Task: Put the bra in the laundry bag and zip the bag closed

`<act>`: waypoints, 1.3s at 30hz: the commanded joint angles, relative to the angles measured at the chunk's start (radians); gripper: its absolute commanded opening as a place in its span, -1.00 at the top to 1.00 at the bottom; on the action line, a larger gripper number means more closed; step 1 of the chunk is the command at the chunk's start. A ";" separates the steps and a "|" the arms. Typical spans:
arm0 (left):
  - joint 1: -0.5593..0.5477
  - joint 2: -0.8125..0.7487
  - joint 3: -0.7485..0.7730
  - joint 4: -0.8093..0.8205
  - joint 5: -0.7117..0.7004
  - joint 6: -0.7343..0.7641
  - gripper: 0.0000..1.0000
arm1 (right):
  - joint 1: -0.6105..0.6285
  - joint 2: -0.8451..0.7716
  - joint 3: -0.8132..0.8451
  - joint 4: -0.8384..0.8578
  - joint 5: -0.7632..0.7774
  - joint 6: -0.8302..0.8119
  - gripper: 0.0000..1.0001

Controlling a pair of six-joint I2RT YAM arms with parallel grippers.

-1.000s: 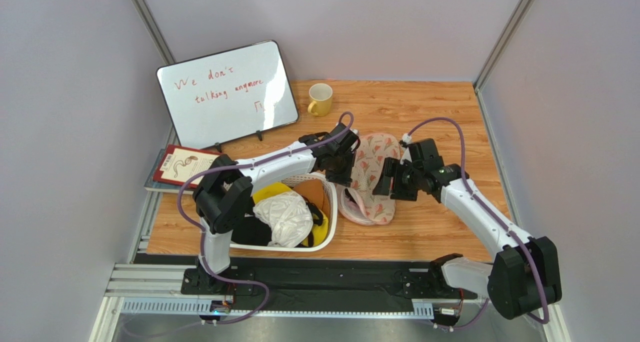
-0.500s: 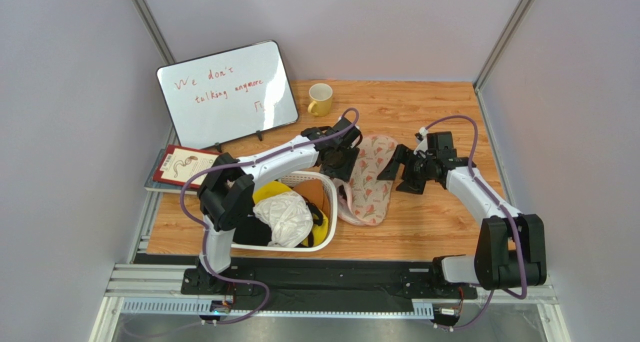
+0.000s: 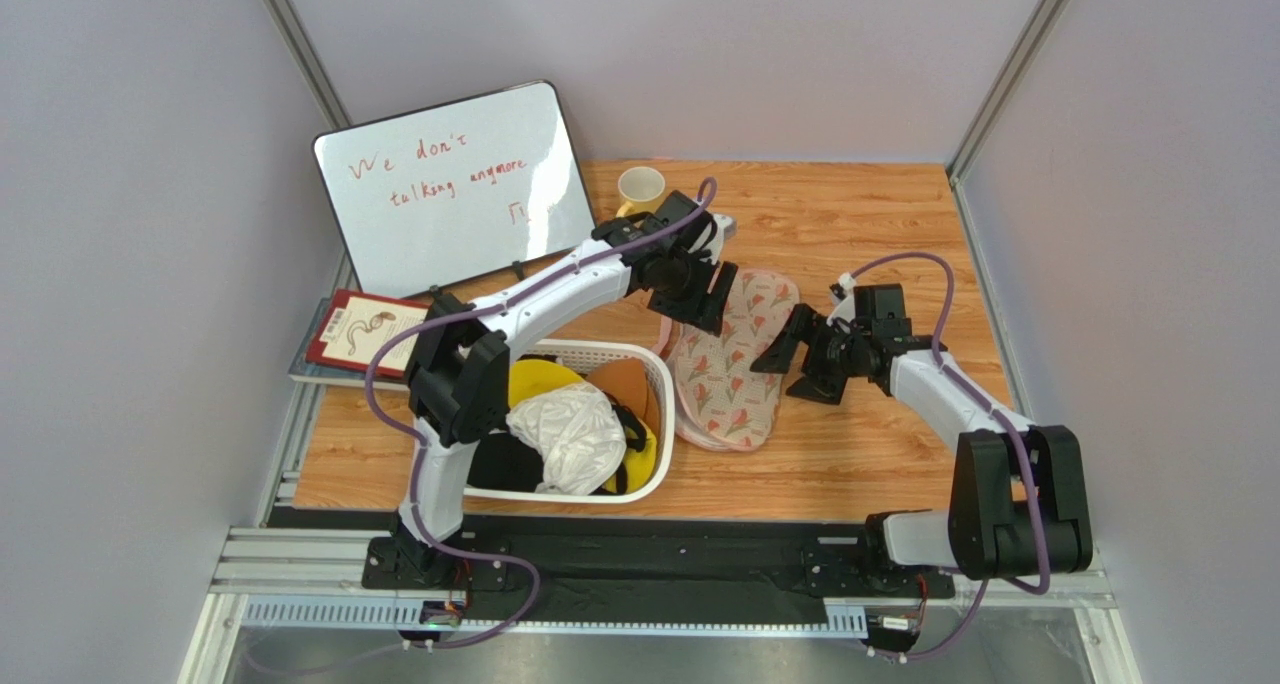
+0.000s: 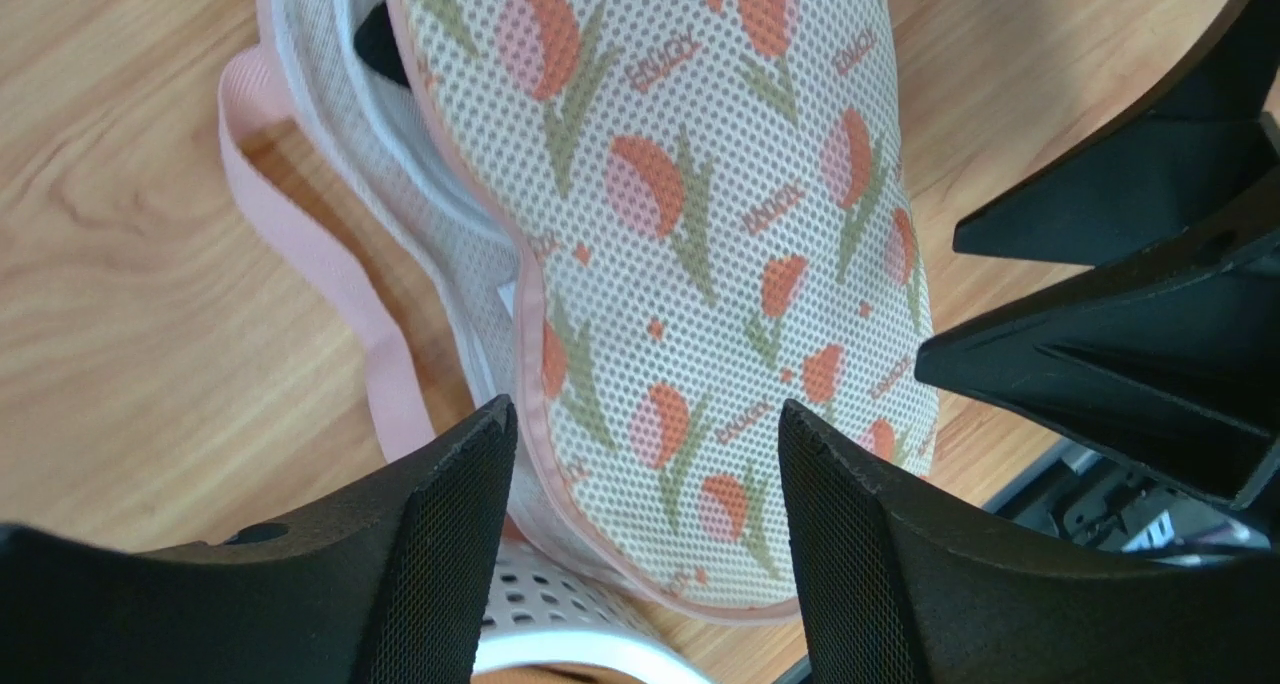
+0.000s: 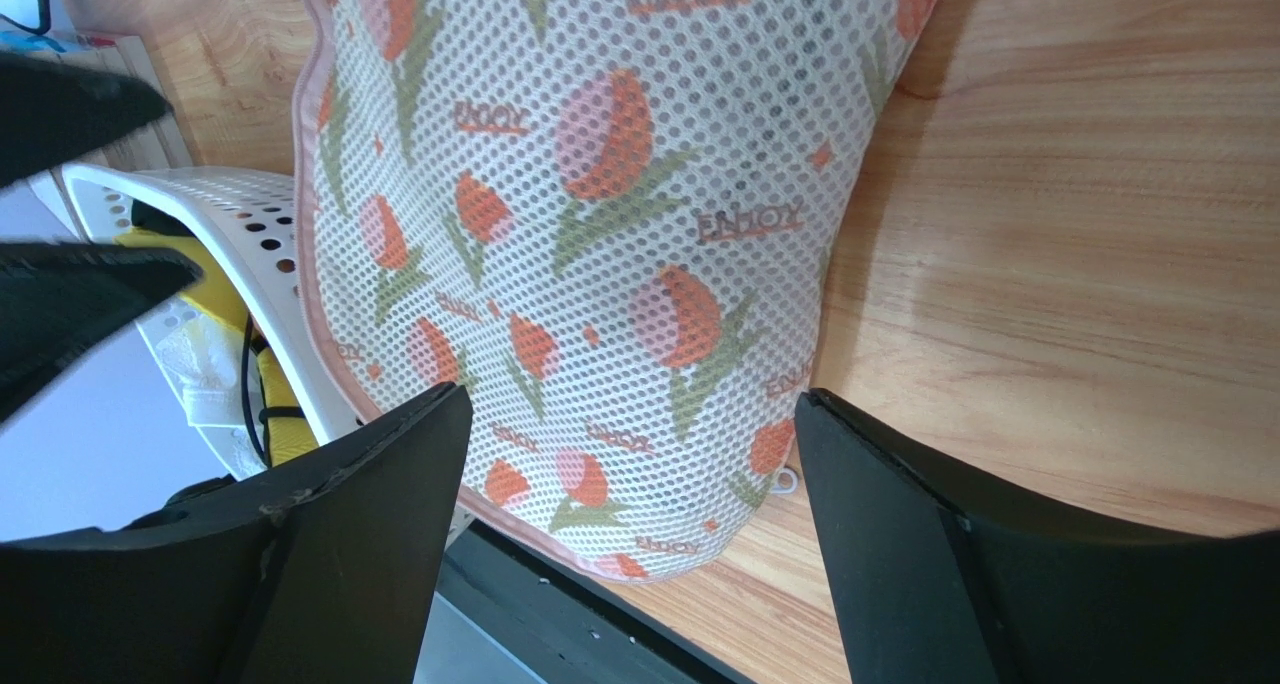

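Basket: a white slotted basket (image 3: 571, 497) sits at the near-left corner of the surface (image 3: 872, 219), heaped with a white cloth (image 3: 568, 432) and a yellow garment (image 3: 544, 380).
Laundry bag: the laundry bag (image 3: 732, 357) lies flat about mid-surface, just to the right of the basket, with its long axis running from the near edge towards the far edge. Its near end touches the basket's rim. The tulip print faces up.
Bag edge: in the left wrist view the side seam gapes and a black scrap shows inside. The pink loop (image 4: 323, 264) trails on the wood beside it.
Bra: I cannot make out the bra as such; it may be that black scrap.
Right gripper: the right gripper (image 3: 787, 362) hangs just right of the bag, its jaws spread wide with nothing between them.
Left gripper: the left gripper (image 3: 703, 297) hovers over the bag's far end, its jaws apart and gripping nothing.
Book: a red-covered book (image 3: 361, 329) lies at the left edge.
Mug: a yellow mug (image 3: 642, 189) stands at the far edge, partly behind the left arm.
Whiteboard: a whiteboard (image 3: 451, 182) with red handwriting is propped in the far-left corner.
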 commanded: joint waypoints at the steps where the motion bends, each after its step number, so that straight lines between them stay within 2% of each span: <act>1: 0.056 0.093 0.079 0.004 0.226 0.109 -0.41 | -0.010 -0.033 -0.032 0.096 -0.059 0.034 -0.71; 2: 0.064 0.119 0.091 0.005 0.255 0.123 -0.41 | -0.012 -0.033 -0.044 0.105 -0.070 0.037 -0.71; 7: 0.075 0.202 0.196 -0.079 0.199 0.166 -0.43 | -0.013 -0.042 -0.061 0.114 -0.093 0.033 -0.71; 14: 0.078 0.333 0.297 -0.166 0.196 0.174 -0.41 | -0.019 -0.054 -0.081 0.111 -0.095 0.027 -0.69; 17: 0.079 0.376 0.327 -0.154 0.252 0.168 -0.30 | -0.025 -0.098 -0.107 0.101 -0.076 0.050 -0.68; 23: 0.078 0.426 0.401 -0.065 0.340 0.109 -0.07 | -0.047 -0.221 -0.199 0.015 0.054 0.139 -0.67; 27: 0.061 0.461 0.478 -0.010 0.409 0.075 0.09 | -0.070 -0.287 -0.248 -0.014 0.049 0.145 -0.67; 32: 0.024 0.491 0.576 0.055 0.415 0.054 0.14 | -0.180 -0.361 -0.308 -0.018 0.008 0.148 -0.68; 34: 0.023 0.488 0.600 0.061 0.394 0.033 0.13 | -0.211 -0.361 -0.324 0.002 -0.024 0.154 -0.68; 38: 0.024 0.436 0.618 0.007 0.273 0.051 -0.24 | -0.219 -0.321 -0.356 0.088 -0.119 0.172 -0.67; 39: 0.026 0.398 0.601 -0.025 0.212 0.071 -0.27 | -0.219 -0.316 -0.359 0.099 -0.130 0.172 -0.67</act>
